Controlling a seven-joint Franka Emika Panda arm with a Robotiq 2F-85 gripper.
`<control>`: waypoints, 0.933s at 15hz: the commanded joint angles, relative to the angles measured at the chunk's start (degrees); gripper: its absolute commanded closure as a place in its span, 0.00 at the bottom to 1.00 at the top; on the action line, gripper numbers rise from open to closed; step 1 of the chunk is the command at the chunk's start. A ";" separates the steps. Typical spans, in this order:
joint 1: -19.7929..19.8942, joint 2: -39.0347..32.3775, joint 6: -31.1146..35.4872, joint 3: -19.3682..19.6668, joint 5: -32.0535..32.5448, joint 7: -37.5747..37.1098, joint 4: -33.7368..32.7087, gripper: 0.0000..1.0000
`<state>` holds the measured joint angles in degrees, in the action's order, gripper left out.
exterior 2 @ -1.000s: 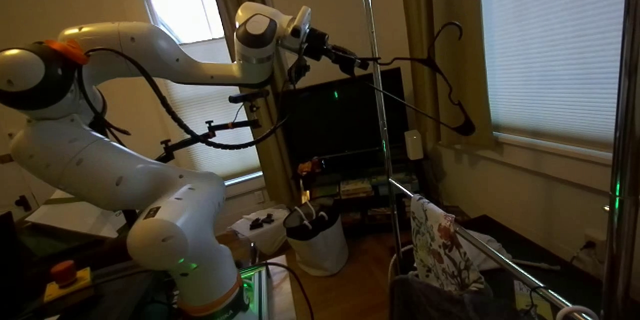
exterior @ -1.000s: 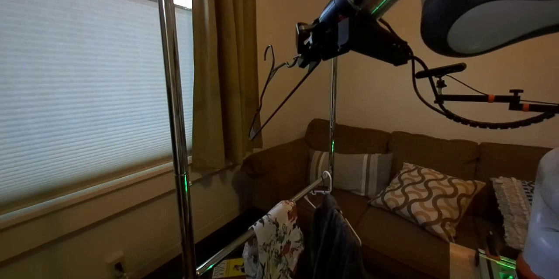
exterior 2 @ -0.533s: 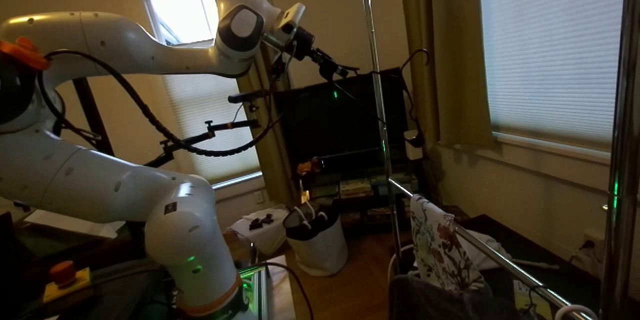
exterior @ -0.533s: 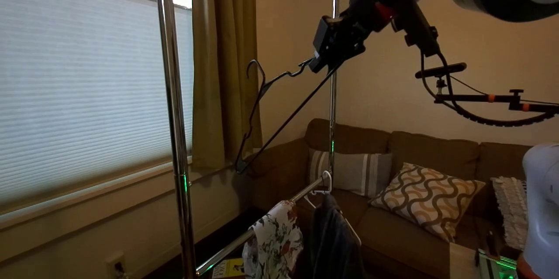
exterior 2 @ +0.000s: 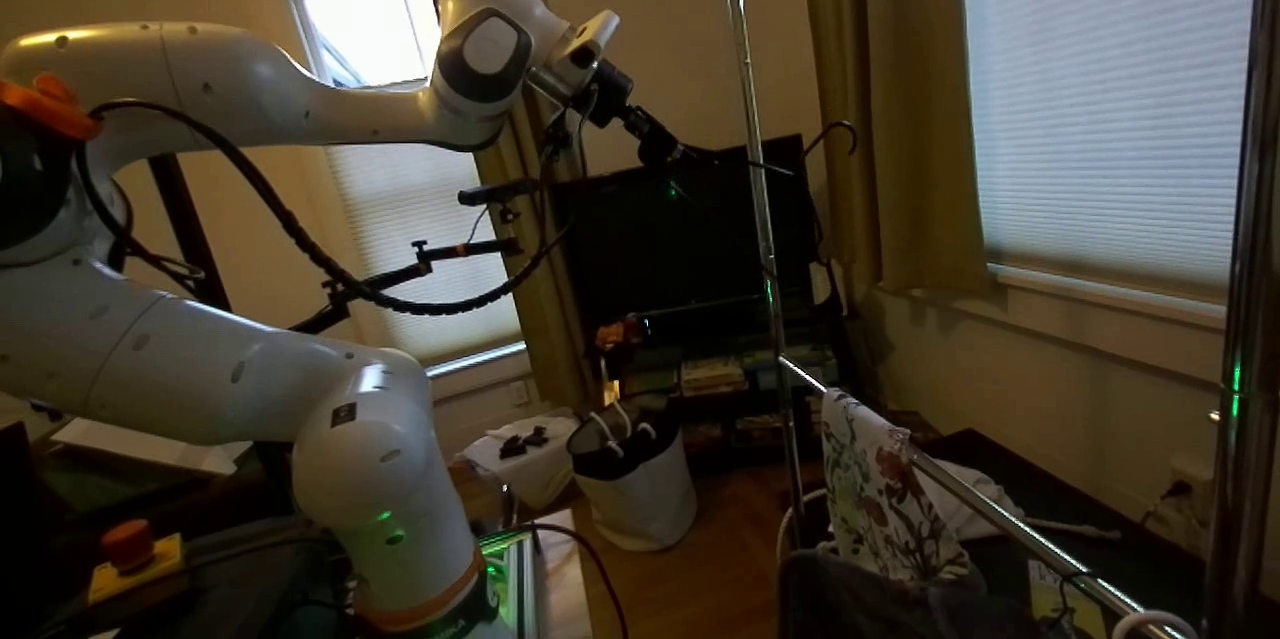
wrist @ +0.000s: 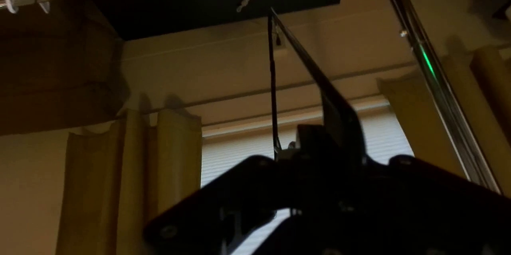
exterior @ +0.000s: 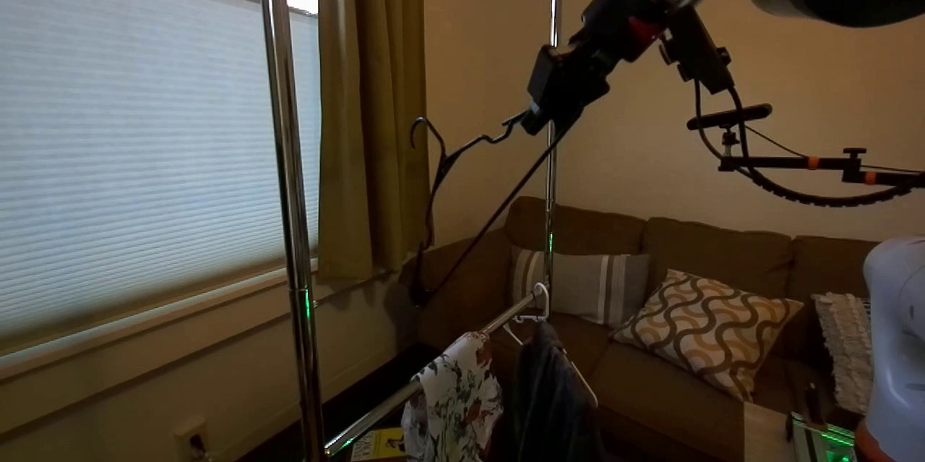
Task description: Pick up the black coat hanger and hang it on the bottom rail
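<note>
Fingers are clamped onto the black hanger close to one end of it, so it's held up in midair off the end of the robot arm. It's at a pretty good tilt: the hook curls over with its tip pointing down in both exterior views, and the long straight bar slants down from the grip to the far corner. The bottom rail is lower down and the hanger is apart from it, though depth is tough to judge. Rail's got company too: a floral cloth is slung over it, and further along a dark garment hangs from a white hanger that's hooked over the metal. In an exterior view the black hanger kinda melts into the TV and crosses a chrome pole, and I can't tell which of those two is nearer. Wrist view gets it almost edge-on, poking away from the fingers, with a window blind and curtains behind. Behind the rail, a brown couch has a striped pillow on it.
</note>
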<state>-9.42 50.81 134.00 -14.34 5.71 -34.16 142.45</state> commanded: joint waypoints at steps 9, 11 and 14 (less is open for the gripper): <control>-9.02 7.58 -16.41 7.07 -24.30 25.06 5.66 0.99; -7.50 5.86 -15.60 5.29 -26.79 23.93 8.20 0.99; -1.53 7.25 -15.54 2.05 -21.87 20.32 14.33 0.99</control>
<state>-15.90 56.66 117.14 -9.39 -18.19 -11.32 151.36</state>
